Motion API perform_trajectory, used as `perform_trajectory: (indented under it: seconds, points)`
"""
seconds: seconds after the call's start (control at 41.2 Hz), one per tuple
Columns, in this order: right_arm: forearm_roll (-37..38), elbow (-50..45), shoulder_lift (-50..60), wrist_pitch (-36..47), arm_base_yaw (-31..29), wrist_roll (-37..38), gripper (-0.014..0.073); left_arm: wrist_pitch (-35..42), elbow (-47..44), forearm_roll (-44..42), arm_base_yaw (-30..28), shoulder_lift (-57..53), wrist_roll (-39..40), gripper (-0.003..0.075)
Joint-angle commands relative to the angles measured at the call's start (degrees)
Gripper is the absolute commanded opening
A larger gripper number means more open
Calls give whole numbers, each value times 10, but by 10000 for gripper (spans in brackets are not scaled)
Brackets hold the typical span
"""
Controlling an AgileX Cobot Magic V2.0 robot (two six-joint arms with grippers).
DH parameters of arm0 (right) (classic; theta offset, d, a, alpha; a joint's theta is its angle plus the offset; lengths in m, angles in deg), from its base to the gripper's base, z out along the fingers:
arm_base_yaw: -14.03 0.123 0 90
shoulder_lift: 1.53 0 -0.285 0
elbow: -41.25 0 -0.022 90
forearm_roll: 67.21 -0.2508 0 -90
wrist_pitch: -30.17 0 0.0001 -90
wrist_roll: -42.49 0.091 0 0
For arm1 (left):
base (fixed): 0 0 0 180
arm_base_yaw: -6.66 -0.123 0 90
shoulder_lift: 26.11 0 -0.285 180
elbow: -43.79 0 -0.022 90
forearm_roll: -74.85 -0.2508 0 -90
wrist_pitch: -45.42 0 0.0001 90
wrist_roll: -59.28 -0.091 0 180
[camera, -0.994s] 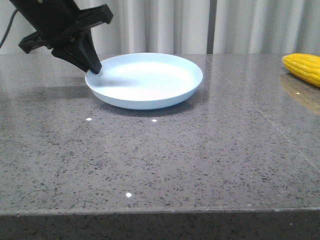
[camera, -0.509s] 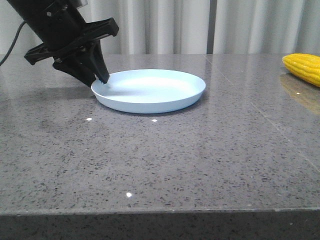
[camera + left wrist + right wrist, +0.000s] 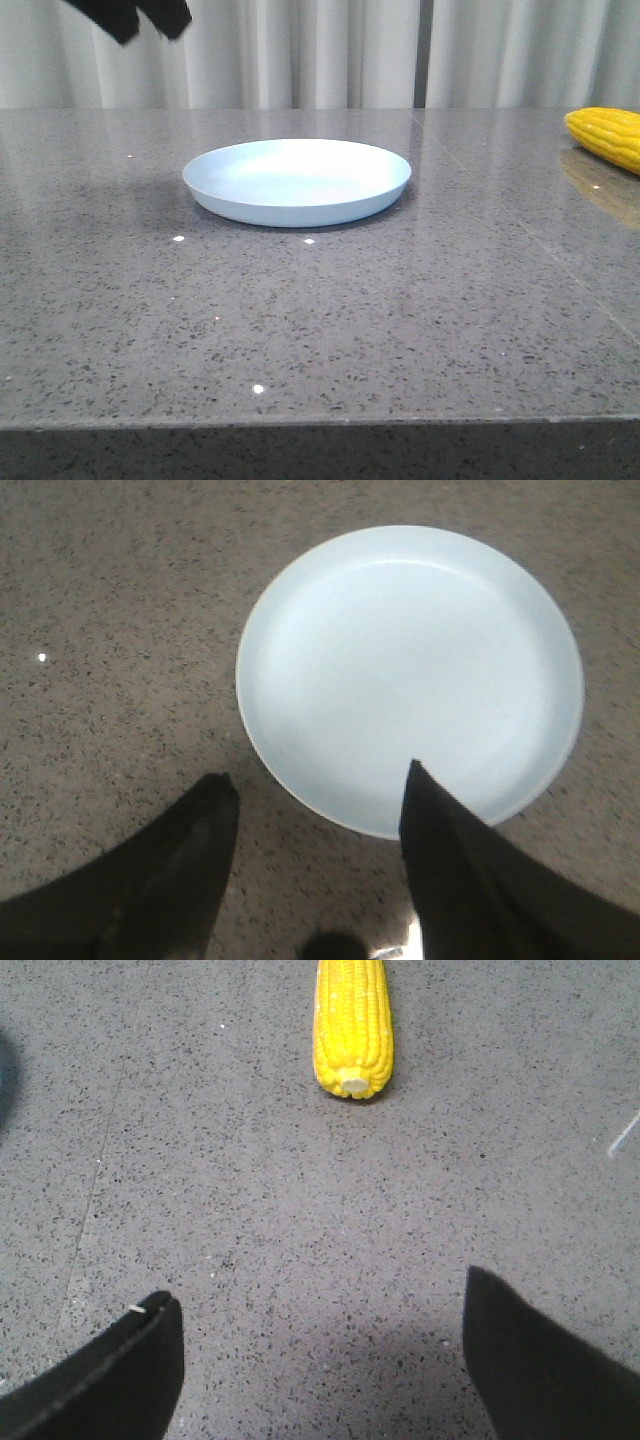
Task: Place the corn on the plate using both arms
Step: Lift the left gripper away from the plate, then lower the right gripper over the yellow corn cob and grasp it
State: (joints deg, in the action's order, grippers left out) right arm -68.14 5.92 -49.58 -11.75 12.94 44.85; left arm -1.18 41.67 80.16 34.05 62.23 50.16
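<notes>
The pale blue plate [image 3: 297, 180] lies flat and empty on the grey table, left of centre; it fills the left wrist view [image 3: 410, 675]. The yellow corn [image 3: 608, 136] lies at the far right edge of the table, partly cut off by the frame. In the right wrist view the corn [image 3: 352, 1022] lies ahead of the fingers with its pale stub end toward them. My left gripper [image 3: 145, 18] is high above the table at the top left, open and empty [image 3: 320, 785], above the plate's near-left rim. My right gripper [image 3: 320, 1300] is open and empty, well short of the corn.
The grey speckled stone table [image 3: 320, 320] has its front edge near the bottom of the front view. White curtains [image 3: 330, 50] hang behind it. A seam line [image 3: 520, 230] runs across the table between plate and corn.
The left gripper held the plate's left rim, set the tilted plate down flat, let go, and rose up and away to the top left. The corn has not moved.
</notes>
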Motion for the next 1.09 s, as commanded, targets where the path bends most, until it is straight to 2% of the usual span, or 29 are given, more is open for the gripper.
perform_trajectory:
  seconds: [0.0,0.17,0.461,0.679,0.849,0.946,1.067]
  points:
    - [6,19,-3,34,-2,-6,594,24,-31,-15,31,-86,5,374]
    - [6,19,-3,34,-2,-6,594,33,-124,-26,65,-197,5,367]
    - [12,19,-3,31,-2,-6,594,52,-224,-30,66,-341,5,367]
    - [19,33,-51,45,-2,-6,594,51,-232,-30,66,-368,5,367]
    - [22,102,-141,2,-2,-6,612,51,-232,-30,66,-367,5,367]
    - [27,142,-190,-2,-2,-6,650,51,-232,-30,66,-366,5,367]
    - [29,198,-252,-1,-2,-6,650,52,-232,-30,66,-366,5,367]
